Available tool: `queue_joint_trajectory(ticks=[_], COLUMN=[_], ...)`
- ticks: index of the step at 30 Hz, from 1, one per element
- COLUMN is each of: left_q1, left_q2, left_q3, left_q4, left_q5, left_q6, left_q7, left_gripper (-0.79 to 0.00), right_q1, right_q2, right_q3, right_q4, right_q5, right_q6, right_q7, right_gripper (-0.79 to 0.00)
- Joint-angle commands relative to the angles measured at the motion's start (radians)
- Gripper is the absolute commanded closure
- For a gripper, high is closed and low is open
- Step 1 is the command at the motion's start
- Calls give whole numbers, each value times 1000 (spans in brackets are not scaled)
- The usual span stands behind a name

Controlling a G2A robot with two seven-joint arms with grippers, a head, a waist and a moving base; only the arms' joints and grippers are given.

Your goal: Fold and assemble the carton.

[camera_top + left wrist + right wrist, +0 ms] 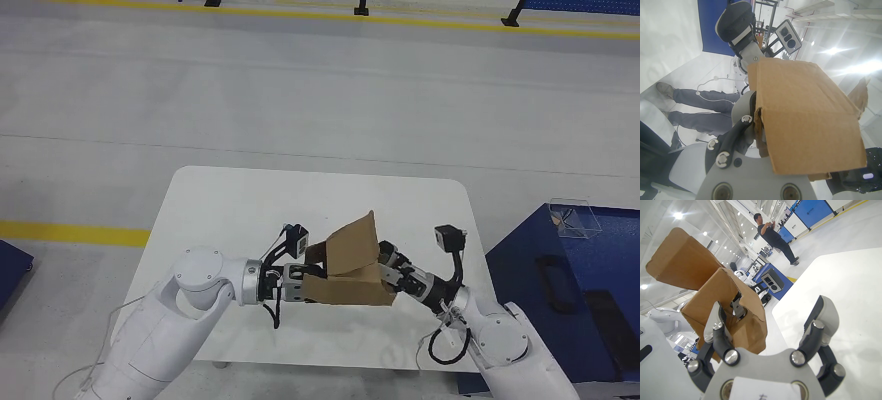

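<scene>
Brown corrugated cardboard carton [348, 265], one flap raised, near the front edge of the white tabletop [250, 205], well apart from the far edge. Left gripper [297, 279] clamped on its wall. Right gripper [769, 303] jaws wide apart, one finger [716, 317] against a torn flap.

The carton [348, 270] is held above the table [250, 200] toward its near edge, left gripper [298, 280] at its left, right gripper [392, 268] at its right.
</scene>
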Motion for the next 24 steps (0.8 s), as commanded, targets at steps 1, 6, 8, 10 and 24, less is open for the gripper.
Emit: queue_joint_trajectory(ticks=[1, 6, 8, 10, 24], left_q1=[-4, -4, 6, 10, 26], left_q2=[1, 1, 1, 0, -4], left_q3=[1, 1, 4, 5, -44], left_q4=[0, 0, -5, -9, 21], left_q5=[10, 10, 10, 12, -79], left_q6=[7, 7, 15, 20, 22], left_q7=[0, 0, 18, 34, 149], left_gripper=[0, 0, 0, 0, 0], right_q1=[1, 0, 0, 2, -4], right_q2=[0, 1, 1, 0, 8], right_q3=[4, 9, 6, 0, 102], right_q4=[-2, -4, -6, -5, 12], right_q5=[8, 25, 26, 23, 88], right_q6=[1, 6, 7, 9, 5], right_q7=[5, 23, 29, 30, -2], right_gripper=[-785, -785, -785, -785, -785])
